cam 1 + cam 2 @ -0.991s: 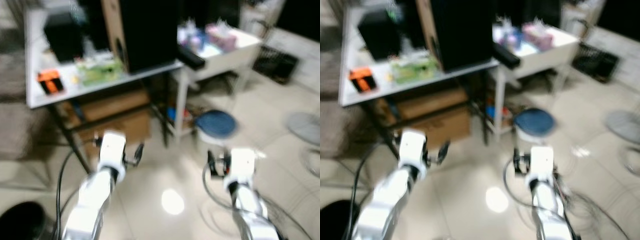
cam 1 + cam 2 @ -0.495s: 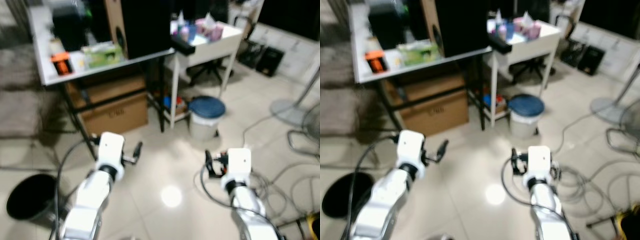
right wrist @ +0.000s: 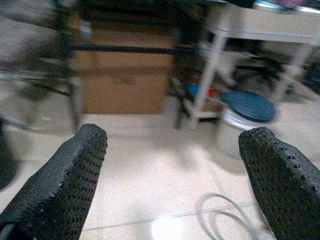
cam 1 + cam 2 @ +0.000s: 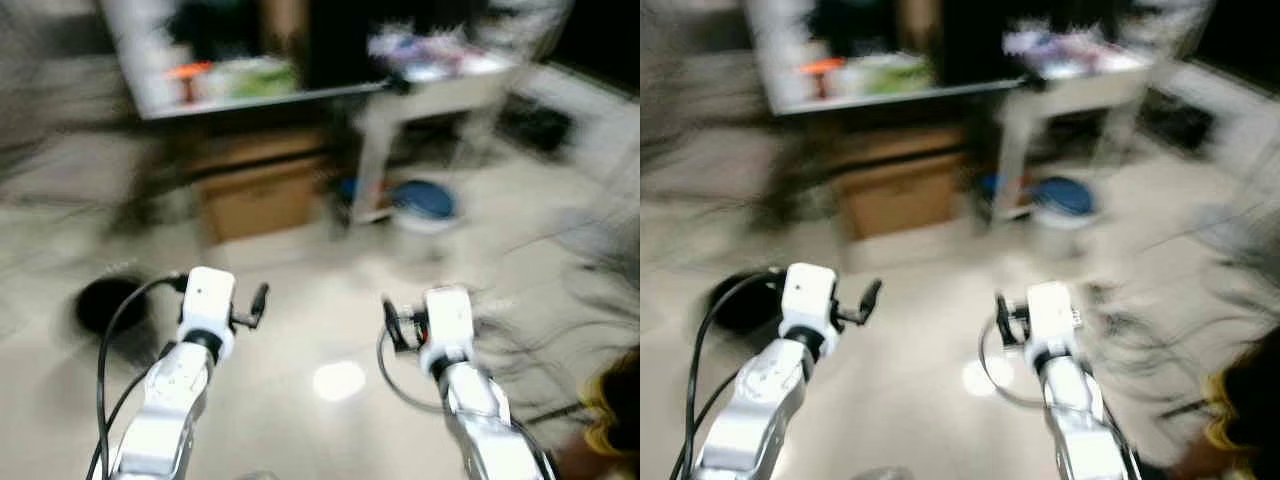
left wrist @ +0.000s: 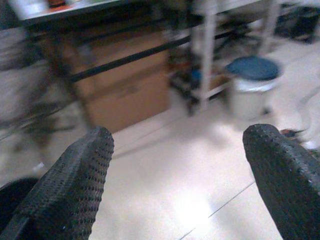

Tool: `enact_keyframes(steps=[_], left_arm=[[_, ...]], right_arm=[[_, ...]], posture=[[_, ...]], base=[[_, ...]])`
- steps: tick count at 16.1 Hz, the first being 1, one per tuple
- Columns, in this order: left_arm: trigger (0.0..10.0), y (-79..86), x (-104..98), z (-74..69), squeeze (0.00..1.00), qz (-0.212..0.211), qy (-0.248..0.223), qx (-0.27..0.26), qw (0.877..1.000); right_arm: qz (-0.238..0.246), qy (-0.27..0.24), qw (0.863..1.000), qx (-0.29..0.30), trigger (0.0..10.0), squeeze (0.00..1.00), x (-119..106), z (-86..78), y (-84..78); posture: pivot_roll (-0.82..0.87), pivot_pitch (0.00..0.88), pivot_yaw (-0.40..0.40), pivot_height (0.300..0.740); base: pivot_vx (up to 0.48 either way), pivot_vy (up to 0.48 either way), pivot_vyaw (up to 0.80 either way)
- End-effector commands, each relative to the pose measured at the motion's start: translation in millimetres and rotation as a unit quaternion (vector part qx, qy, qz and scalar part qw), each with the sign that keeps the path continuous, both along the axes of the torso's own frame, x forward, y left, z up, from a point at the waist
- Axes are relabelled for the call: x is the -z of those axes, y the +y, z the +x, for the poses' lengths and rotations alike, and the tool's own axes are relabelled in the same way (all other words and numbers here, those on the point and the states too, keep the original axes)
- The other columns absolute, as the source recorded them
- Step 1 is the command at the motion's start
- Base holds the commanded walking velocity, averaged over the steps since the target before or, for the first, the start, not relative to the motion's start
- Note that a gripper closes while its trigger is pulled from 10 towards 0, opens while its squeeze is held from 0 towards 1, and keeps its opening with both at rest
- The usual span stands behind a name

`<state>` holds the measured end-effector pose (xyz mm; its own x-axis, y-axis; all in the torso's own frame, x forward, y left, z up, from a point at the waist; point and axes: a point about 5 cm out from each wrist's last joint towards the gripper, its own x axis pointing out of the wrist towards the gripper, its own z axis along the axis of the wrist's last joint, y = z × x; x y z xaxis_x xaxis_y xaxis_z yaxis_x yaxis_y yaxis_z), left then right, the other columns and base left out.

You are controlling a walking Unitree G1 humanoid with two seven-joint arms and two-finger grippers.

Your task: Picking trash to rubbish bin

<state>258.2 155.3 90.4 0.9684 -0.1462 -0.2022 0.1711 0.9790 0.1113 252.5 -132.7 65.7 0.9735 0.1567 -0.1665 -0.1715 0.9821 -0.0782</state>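
Blurring smears the tables (image 4: 300,95) and their clutter past telling. Bare tile floor (image 4: 320,330) lies open before me. A box (image 4: 265,195) sits under the table, a blue-lidded bin (image 5: 252,82) beside the white legs, a black bin (image 4: 105,303) by my left. My left gripper (image 5: 180,170) and right gripper (image 3: 170,170) are spread, empty.
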Motion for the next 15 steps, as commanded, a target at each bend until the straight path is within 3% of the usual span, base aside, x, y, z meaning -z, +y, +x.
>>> enact_keyframes(steps=[1, 6, 15], left_arm=[[10.0, -2.2, -4, 0.8, 0.0, 0.002, -0.009, -0.002, 1.0], [10.0, 10.3, -5, -1.0, 0.0, 0.015, -0.011, -0.015, 1.0], [10.0, 8.0, -6, 1.1, 0.0, 0.01, -0.013, -0.014, 1.0]], right_arm=[[-0.001, 0.0, 1.0, -0.003, 10.0, 0.0, 0, 1.3, -0.8], [0.004, -0.015, 0.999, -0.044, 10.0, 0.0, -6, 12.7, 15.7], [0.006, -0.011, 0.999, -0.052, 10.0, 0.0, -4, 9.2, 17.0]], posture=[[-0.01, 0.0, -0.035, 0.74], [-0.01, 0.0, -0.039, 0.74], [-0.02, 0.0, -0.032, 0.74]], base=[[-0.27, 0.0, 0.8], [-0.273, 0.0, 0.8], [-0.272, 0.0, 0.8]])
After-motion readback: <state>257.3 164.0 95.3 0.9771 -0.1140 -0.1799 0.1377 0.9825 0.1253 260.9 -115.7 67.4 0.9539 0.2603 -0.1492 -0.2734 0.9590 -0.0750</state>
